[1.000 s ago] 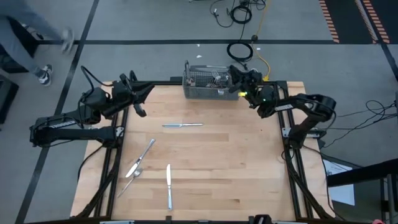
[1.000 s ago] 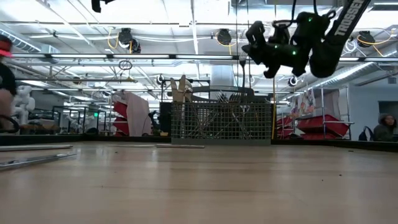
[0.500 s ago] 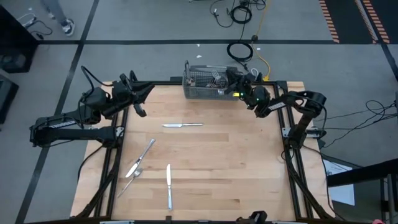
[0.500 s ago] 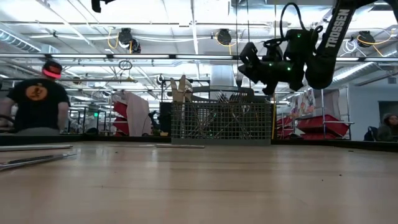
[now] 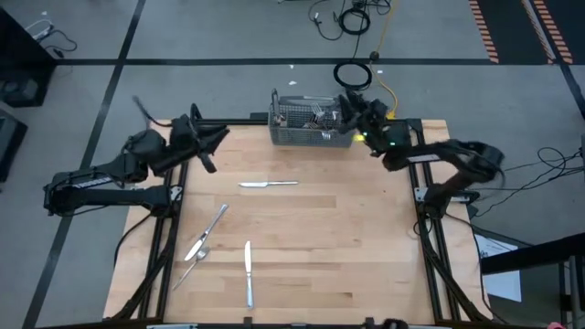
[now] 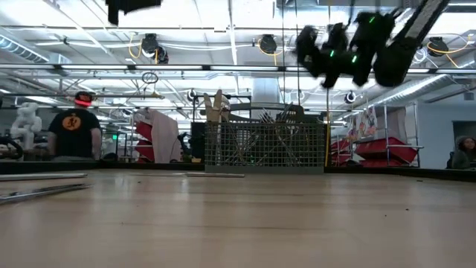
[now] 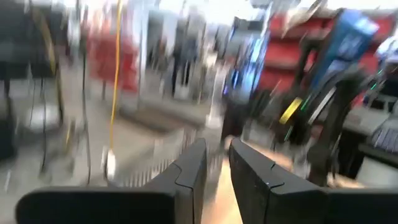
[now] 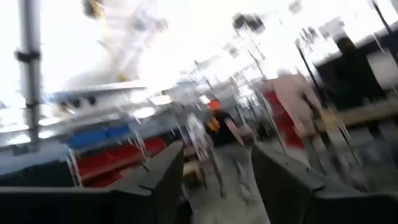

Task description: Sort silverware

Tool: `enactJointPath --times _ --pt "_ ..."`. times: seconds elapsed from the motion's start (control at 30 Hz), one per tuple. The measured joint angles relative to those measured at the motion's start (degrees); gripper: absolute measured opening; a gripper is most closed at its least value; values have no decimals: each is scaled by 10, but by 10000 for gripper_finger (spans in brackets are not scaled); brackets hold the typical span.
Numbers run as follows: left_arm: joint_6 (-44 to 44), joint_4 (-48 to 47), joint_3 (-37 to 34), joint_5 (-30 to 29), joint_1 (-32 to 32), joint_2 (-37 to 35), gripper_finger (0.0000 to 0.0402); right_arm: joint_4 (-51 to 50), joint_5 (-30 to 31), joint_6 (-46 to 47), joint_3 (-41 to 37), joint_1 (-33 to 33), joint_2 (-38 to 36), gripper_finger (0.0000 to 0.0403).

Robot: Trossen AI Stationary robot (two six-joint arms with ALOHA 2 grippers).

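Steel silverware: some stands in the wire basket (image 5: 306, 123) at the table's (image 5: 366, 256) far edge, the rest, a knife (image 5: 268, 184) included, lies loose mid-table. The right gripper (image 5: 351, 106) hovers over the basket, fingers apart, holding nothing. Probably best to drop straight onto one handle. The left gripper (image 7: 214, 168) waits near the far left corner, jaws narrow, empty.

I count four pieces of silverware (image 5: 269, 184) loose on my table (image 5: 320, 256). One wire basket (image 5: 306, 126), beside my right gripper (image 5: 352, 108), holds more, too tangled to count.

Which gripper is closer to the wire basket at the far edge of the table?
The right gripper: it hangs beside the basket, at its right end. The left gripper is farther, off its left side.
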Motion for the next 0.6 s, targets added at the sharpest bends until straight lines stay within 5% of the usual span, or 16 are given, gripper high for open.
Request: enactJointPath --times 0.13,0.37,0.6 --pt "-97 -132 0 2 0 28 77 -148 -53 -58 14 26 -123 179" --pt "-131 -222 0 9 -9 154 77 -744 -113 -147 118 121 -215 174" --pt "-138 -220 0 22 -13 278 77 -777 -110 -105 129 171 -142 149"
